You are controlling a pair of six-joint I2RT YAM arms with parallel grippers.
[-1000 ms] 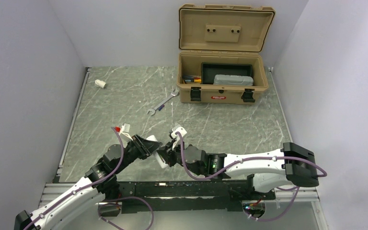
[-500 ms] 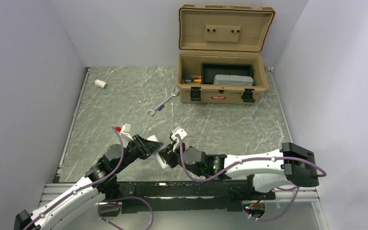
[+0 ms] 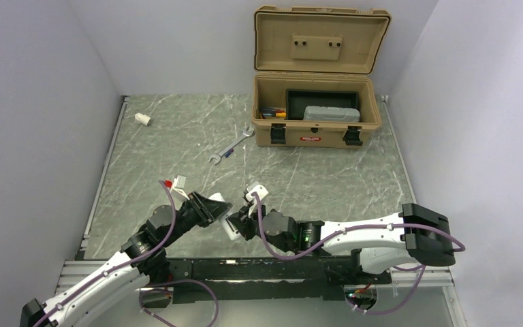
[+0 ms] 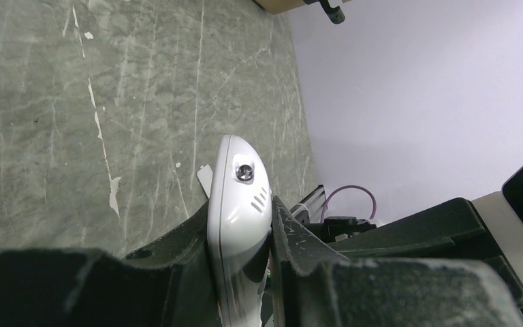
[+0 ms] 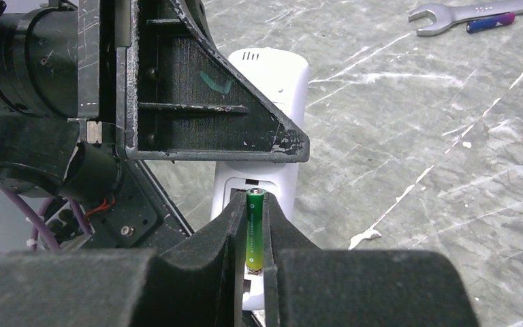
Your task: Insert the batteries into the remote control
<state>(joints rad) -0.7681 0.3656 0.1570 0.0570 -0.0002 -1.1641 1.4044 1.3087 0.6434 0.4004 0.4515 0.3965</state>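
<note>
Remote control [image 4: 235, 177]: clamping it tight in left claw [image 4: 242, 228]; pinching green battery [image 5: 255, 235] in closed right claw [image 5: 254, 204], holding it right at its open bay [image 5: 244, 182].

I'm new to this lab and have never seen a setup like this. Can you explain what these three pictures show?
Two robot arms sit at the near edge of a marbled table. The wide picture looks down from above and behind them. The other two come from a camera on each wrist, looking out past that arm's own fingers.

The left gripper is shut on a white remote control. The right gripper is shut on a slim green battery, whose tip is close to the remote's open battery slot.

Farther back on the table are a silver wrench, a small white cylinder and an open tan toolbox.
</note>
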